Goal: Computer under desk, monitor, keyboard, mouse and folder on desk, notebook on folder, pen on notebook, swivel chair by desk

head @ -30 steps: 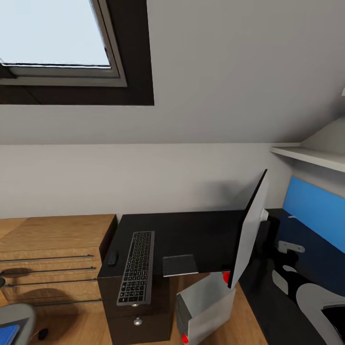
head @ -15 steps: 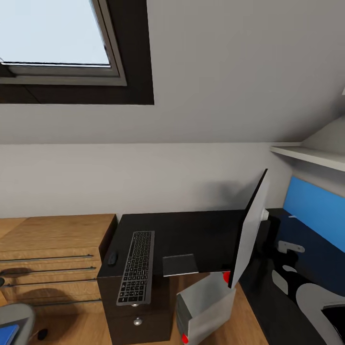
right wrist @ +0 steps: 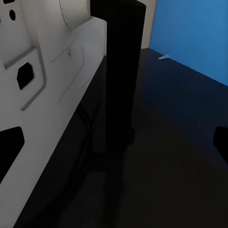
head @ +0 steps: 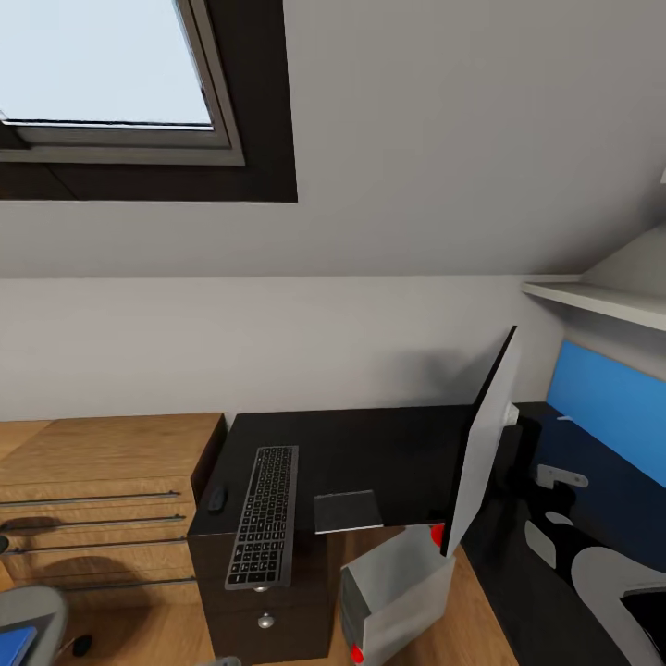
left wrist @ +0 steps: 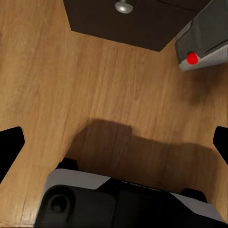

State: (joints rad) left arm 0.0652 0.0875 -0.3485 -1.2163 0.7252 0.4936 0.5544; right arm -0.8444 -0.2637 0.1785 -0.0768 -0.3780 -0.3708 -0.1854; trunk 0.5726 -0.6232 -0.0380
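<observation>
We see the monitor [head: 481, 453] standing edge-on on the desk [head: 370, 453], its pale back and black stand [right wrist: 116, 80] right in front of our right gripper [right wrist: 114, 142], whose finger tips stand wide apart and hold nothing. Further from this pincer lie the notebook [head: 348, 511], the keyboard [head: 265, 514] and the mouse [head: 217, 499] in a row on the desk. Our left gripper [left wrist: 114, 142], also wide open and empty, points down at the wooden floor [left wrist: 71, 95], with the computer [left wrist: 204, 40] and a desk drawer knob [left wrist: 123, 6] ahead of it. The swivel chair [head: 28, 610] with the blue folder [head: 14, 643] is far at our left.
</observation>
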